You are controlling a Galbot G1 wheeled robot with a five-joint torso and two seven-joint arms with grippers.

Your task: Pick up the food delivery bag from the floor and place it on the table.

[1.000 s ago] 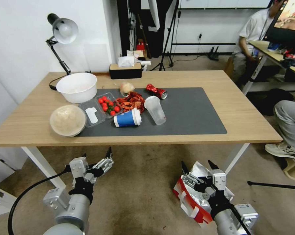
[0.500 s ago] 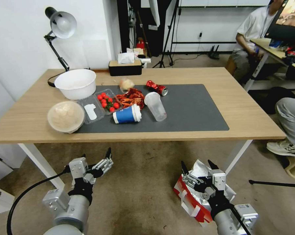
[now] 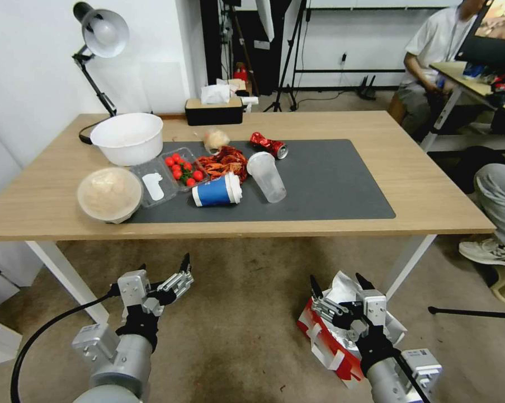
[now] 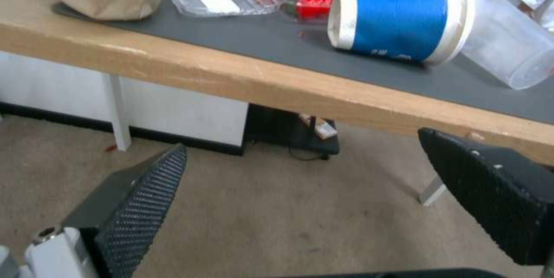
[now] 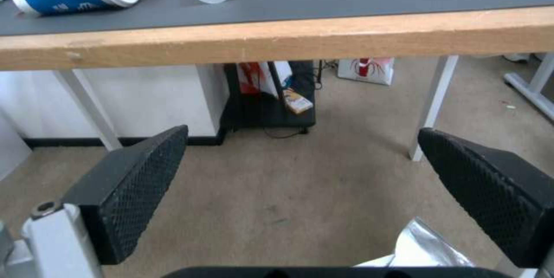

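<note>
The right gripper point(image 3: 341, 284) hangs with fingers spread, just above the white paper delivery bag with red sides and foil lining point(image 3: 326, 336) on the beige carpet floor point(image 3: 246, 313). The left gripper point(image 3: 165, 268) is also spread, holding nothing. The bag looks light and easily crushed; better take the strap handles. Beyond is the light-wood table point(image 3: 420, 190)

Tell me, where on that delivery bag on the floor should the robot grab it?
Probably by a white strap handle near the open top, coming down from above. The food delivery bag sits tilted on the carpet with its foil mouth gaping upward, and its wide body looks too big to clamp. The right pincer hangs open just above it; the left pincer waits open, well aside.
</note>
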